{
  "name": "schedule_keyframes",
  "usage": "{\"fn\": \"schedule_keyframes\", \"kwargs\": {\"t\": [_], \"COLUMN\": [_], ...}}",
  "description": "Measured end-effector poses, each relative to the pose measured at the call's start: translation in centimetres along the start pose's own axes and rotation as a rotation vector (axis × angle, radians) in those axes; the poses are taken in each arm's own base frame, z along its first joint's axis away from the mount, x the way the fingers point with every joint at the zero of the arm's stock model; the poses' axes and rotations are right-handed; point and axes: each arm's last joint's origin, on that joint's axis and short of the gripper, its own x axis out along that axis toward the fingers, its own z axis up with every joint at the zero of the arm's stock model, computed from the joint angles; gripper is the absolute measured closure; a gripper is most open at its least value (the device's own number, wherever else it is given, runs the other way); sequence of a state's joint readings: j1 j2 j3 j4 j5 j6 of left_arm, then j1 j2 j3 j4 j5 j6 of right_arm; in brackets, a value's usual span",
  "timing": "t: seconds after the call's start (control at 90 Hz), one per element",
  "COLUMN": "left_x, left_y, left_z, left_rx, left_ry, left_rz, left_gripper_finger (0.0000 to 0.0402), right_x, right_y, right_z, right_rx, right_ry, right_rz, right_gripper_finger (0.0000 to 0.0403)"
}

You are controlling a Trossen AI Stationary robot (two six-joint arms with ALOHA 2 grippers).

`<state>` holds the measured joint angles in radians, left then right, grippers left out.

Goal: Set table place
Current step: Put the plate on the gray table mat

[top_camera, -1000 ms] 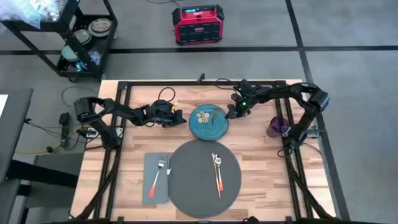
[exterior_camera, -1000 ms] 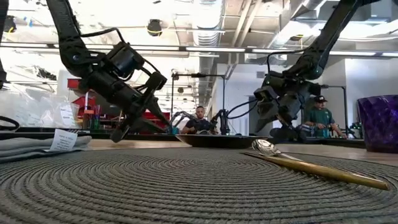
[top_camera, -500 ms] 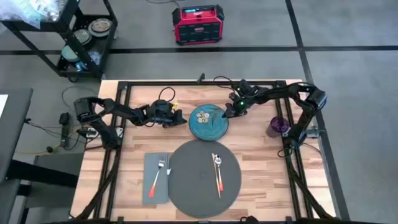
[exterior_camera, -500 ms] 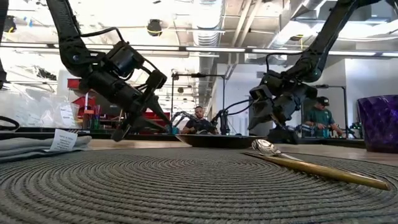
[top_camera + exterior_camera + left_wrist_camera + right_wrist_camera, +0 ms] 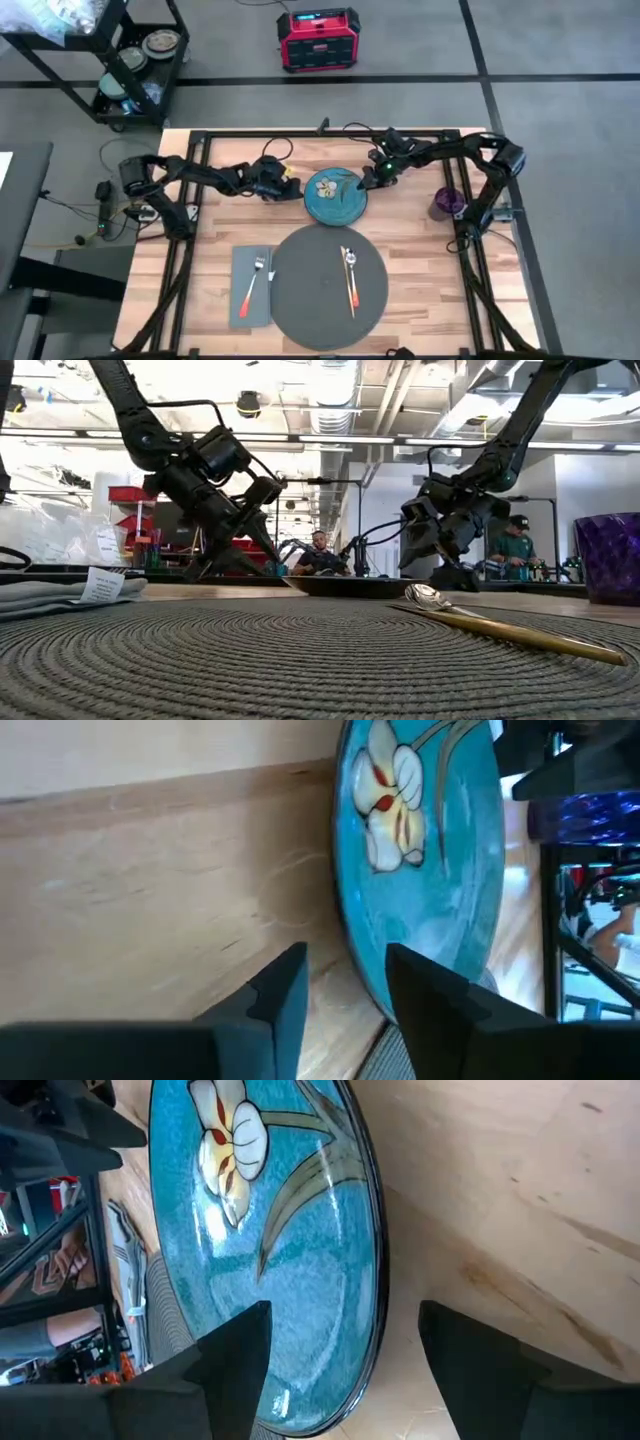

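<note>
Across the frame's middle: light wood desk [image 5: 420, 245]; lower centre, round dark grey placemat [image 5: 325, 290]; above it, teal plate [image 5: 335, 195], flanked by left hand [image 5: 292, 187] and right hand [image 5: 367, 179], both open, empty.

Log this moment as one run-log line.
left claw: open, astride plate rim | right claw: open, astride plate rim | placemat: spoon and knife

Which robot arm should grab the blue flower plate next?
Probably the right. The right gripper is open with its fingers either side of the teal plate's rim. The left gripper is open too, and also straddles the rim.
</note>
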<state>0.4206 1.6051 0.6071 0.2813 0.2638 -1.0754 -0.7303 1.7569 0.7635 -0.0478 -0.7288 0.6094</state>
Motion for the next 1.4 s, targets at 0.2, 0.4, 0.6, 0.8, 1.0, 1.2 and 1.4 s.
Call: {"fn": "schedule_keyframes", "kwargs": {"t": [0.2, 0.4, 0.6, 0.8, 1.0, 1.2, 1.4], "left_x": [0.1, 0.9, 3.3, 4.0, 2.2, 0.7, 0.7], "left_y": [-0.2, -1.5, -1.8, -1.7, -2.8, -2.8, -1.3], "left_z": [-0.5, -1.4, -1.6, -1.5, -0.4, -0.2, -0.8], "left_rx": [-0.031, -0.061, -0.055, -0.051, 0.004, 0.029, 0.033], "left_ry": [0.017, -0.051, -0.022, 0.000, -0.035, -0.019, 0.043], "left_rz": [-0.003, -0.038, 0.010, -0.012, -0.075, -0.003, 0.137], "left_gripper_finger": [0.0266, 0.0268, 0.0269, 0.0269, 0.0269, 0.0269, 0.0269], "right_x": [0.0, 0.0, 0.0, 0.0, 0.0, 0.0, 0.0], "right_y": [0.0, 0.1, 0.1, 0.1, 0.1, 0.1, 0.1], "right_z": [0.0, 0.0, 0.0, -0.1, 0.0, 0.0, 0.0], "right_rx": [-0.001, -0.004, 0.000, 0.002, -0.002, -0.009, -0.013], "right_ry": [0.002, -0.001, 0.001, 0.007, 0.000, 0.001, 0.002], "right_rz": [0.001, 0.004, 0.004, 0.008, 0.005, 0.005, 0.004], "right_gripper_finger": [0.0163, 0.0163, 0.0163, 0.0171, 0.0182, 0.0184, 0.0184]}}
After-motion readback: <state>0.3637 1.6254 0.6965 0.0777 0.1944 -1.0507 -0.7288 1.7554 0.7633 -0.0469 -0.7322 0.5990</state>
